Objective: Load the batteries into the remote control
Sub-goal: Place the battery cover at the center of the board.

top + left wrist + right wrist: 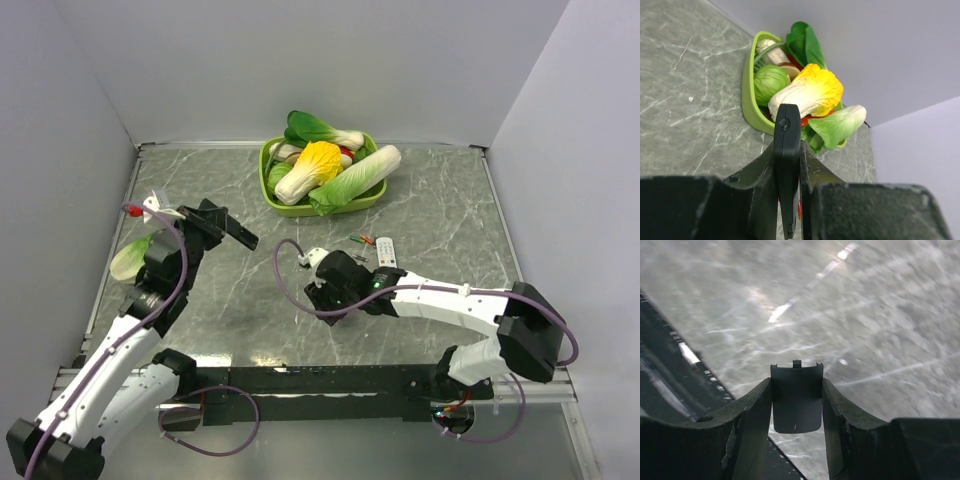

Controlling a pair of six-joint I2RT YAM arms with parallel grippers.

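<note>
at the far left of the overhead view a loose leafy vegetable [130, 262] is seen lying on the grey marbled table [440, 200], close beside the left arm. the left gripper [208, 228] is held above the table and is clenched on the remote control [232, 233], a slim black bar pointed toward the middle of the table. in the left wrist view the bar is seen edge-on, pinched between the two fingers [760, 170], with its end sticking out past the fingertips. further right, at the back of the table, a green basket [272, 192] is set, filled with toy vegetables [320, 165].

in front of the basket, near the middle of the table, the batteries [363, 240] are seen as tiny coloured cylinders lying on the surface, just left of a white remote [386, 252] and well apart from the black one; how many there are cannot be told. just below them the right gripper [322, 298] is found low over the table. in the right wrist view it is clamped on a small black cover [796, 400], which is gripped by its side edges between the fingers [836, 415], its latch tab pointing away from the wrist
</note>
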